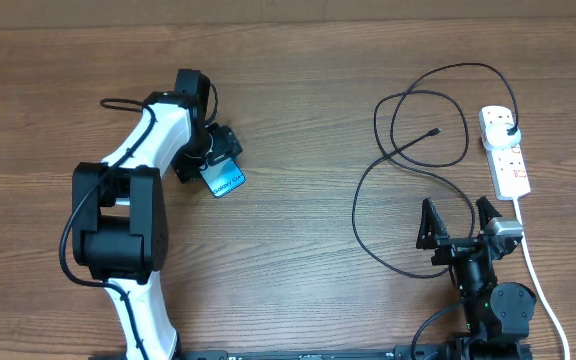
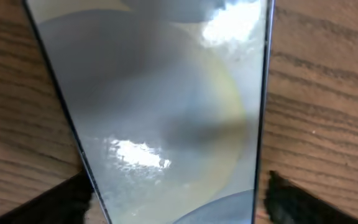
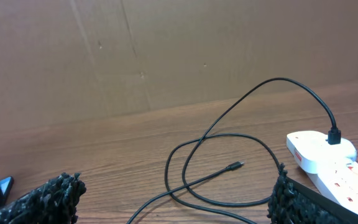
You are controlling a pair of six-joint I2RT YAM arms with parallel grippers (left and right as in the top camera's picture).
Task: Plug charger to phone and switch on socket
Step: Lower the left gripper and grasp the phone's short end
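The phone (image 1: 227, 181), with a light blue screen, sits tilted at the left of the table, and my left gripper (image 1: 215, 158) is open around it. In the left wrist view the phone (image 2: 166, 112) fills the space between the two black fingers (image 2: 176, 202). The black charger cable (image 1: 408, 160) lies in loose loops at the right, its connector tip (image 1: 436, 131) free on the wood and its plug head (image 1: 508, 128) in the white power strip (image 1: 508, 165). My right gripper (image 1: 458, 220) is open and empty, just short of the loops. The right wrist view shows the tip (image 3: 235, 165) and the strip (image 3: 328, 165).
The strip's thick white cord (image 1: 540, 285) runs down the right edge past my right arm. A brown cardboard wall (image 3: 166, 56) stands behind the table. Bare wood lies between the phone and the cable loops.
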